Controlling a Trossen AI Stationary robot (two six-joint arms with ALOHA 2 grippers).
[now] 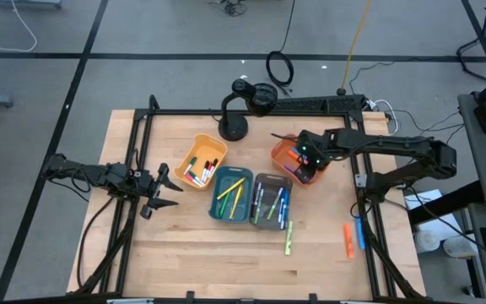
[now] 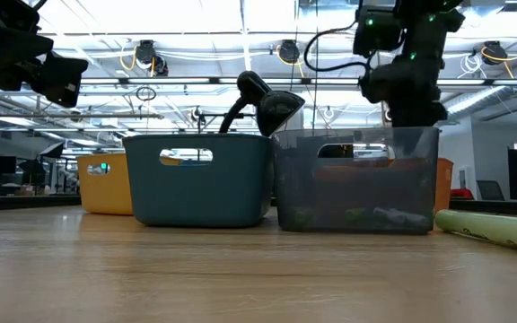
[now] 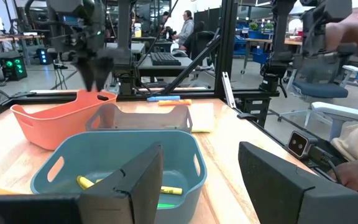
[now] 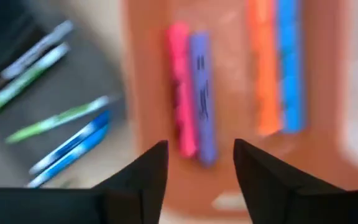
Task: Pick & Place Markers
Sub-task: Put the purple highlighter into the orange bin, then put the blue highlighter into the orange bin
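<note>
Four small bins stand mid-table: yellow point(image 1: 201, 160), teal point(image 1: 230, 192), grey point(image 1: 270, 200) and orange point(image 1: 296, 159). My right gripper point(image 1: 309, 165) hangs open over the orange bin, pointing down and touching nothing. Its wrist view shows a pink marker point(image 4: 180, 87) and a purple marker point(image 4: 201, 93) side by side on the bin floor below the open fingers point(image 4: 197, 168). An orange marker point(image 4: 261, 62) and a blue marker point(image 4: 289, 62) lie farther over. My left gripper point(image 1: 163, 190) waits open to the left of the teal bin point(image 3: 120, 155).
A yellow-green marker point(image 1: 289, 236), an orange one point(image 1: 347, 241) and a blue one point(image 1: 359, 232) lie loose on the table near its right front. The yellow, teal and grey bins hold several markers. A black stand point(image 1: 243, 105) sits behind the bins. Bare wood lies front left.
</note>
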